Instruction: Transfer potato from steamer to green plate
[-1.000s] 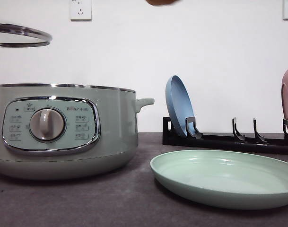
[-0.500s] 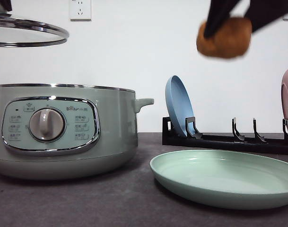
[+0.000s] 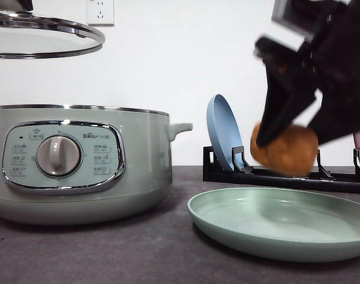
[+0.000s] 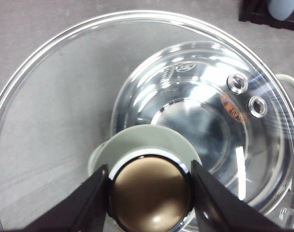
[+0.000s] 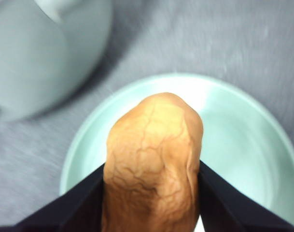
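At upper left of the front view my left end effector [image 4: 149, 195] is clamped on the lid knob [image 4: 150, 192], lid above the steamer [image 3: 79, 163]. At right, my right end effector [image 5: 151, 193] grips the potato [image 3: 284, 149] hanging over the green plate [image 3: 283, 222], not touching; blue plate [image 3: 223, 131] stands behind.
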